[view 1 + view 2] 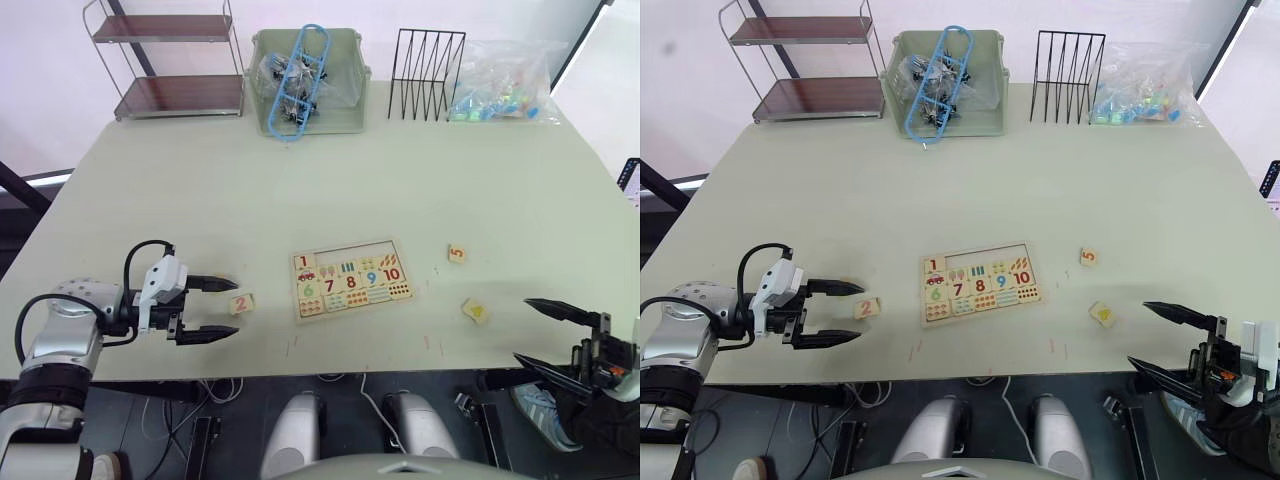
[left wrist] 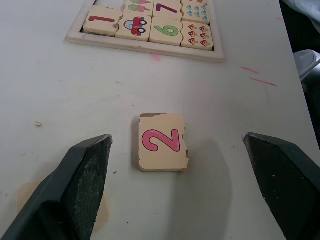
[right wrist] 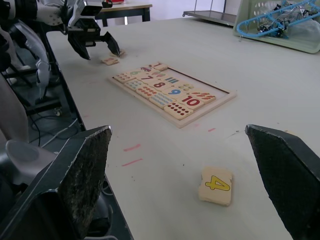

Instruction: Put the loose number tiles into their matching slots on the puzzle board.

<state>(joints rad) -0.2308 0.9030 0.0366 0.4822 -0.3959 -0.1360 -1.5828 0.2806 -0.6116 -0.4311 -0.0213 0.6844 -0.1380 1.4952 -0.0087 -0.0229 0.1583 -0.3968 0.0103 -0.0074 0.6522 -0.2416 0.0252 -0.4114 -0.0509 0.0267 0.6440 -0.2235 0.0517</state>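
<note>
Tile 1 sits in the puzzle board; tiles 2, 4 and 5 lie loose on the worktop. The left gripper is wide open, empty, straddling tile 2. The right gripper is wide open, empty.

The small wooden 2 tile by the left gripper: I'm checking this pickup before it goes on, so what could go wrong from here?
The small square wooden 2 tile lies flat between the open left gripper, so the fingers may slide it instead of lifting it. It also sits skewed to the light-wood puzzle board, so it could jam at a slot.
</note>
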